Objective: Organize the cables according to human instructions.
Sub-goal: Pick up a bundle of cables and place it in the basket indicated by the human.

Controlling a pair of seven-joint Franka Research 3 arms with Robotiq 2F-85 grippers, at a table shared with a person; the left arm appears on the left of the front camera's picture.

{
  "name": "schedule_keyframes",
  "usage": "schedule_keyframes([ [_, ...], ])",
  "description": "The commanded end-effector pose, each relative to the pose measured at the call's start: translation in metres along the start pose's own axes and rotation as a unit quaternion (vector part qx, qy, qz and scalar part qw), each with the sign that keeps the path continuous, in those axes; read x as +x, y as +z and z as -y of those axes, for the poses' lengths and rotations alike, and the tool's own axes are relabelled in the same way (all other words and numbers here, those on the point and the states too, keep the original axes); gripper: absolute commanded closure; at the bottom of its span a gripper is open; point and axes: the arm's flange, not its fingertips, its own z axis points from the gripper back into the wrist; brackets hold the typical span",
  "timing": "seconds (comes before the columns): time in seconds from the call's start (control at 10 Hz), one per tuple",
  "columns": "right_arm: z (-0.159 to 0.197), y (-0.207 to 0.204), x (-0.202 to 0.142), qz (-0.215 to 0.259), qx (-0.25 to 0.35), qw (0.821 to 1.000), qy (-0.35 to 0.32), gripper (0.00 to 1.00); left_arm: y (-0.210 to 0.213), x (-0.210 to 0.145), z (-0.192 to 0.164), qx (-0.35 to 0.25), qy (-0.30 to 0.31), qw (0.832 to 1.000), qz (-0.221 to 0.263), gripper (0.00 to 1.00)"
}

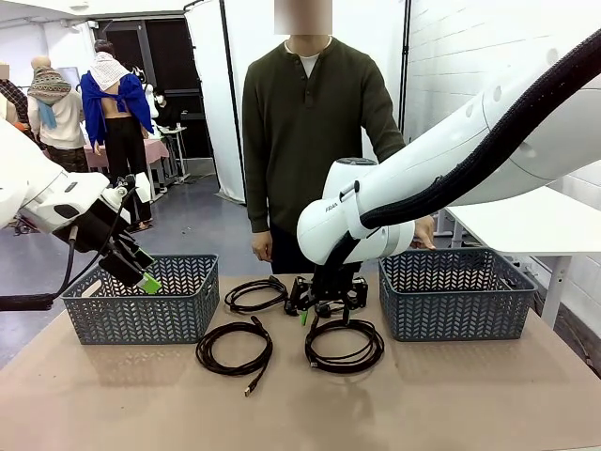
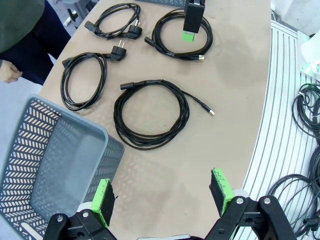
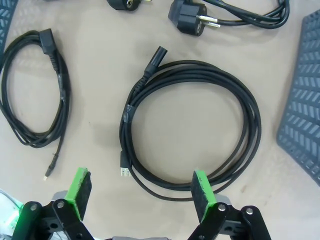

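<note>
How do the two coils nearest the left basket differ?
The front coil ends in a flat USB plug; the rear coil in a round two-pin mains plug. The front coil looks rounder; the rear coil a narrower oval. Both are black and lie flat.

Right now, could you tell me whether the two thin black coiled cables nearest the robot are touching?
Apart: the right wrist view shows bare table between the central coil and the side coil.

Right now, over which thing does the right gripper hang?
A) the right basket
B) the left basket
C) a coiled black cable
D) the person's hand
C: the right gripper, jaws open, hangs over a coiled black cable on the table, with the right basket off to one side.
</note>
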Motion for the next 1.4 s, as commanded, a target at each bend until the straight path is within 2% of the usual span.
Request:
schedule_keyframes([
  [0.0,0.0,0.0,0.0,0.0,0.0,1.0,0.0,0.0,0.0,-0.001,-0.004,-0.007,-0.006,1.0,0.008,0.0],
  [0.4,-0.012,-0.023,0.024,0.006,-0.042,0.997,-0.061,0.0,0.0,-0.001,-0.004,-0.007,-0.006,1.0,0.008,0.0],
  [0.8,-0.022,-0.038,0.039,-0.003,-0.052,0.996,-0.07,0.0,0.0,-0.001,-0.004,-0.007,-0.006,1.0,0.008,0.0],
  [1.3,-0.026,-0.053,0.033,-0.017,-0.058,0.996,-0.07,0.0,0.0,-0.001,-0.004,-0.007,-0.006,1.0,0.008,0.0],
])
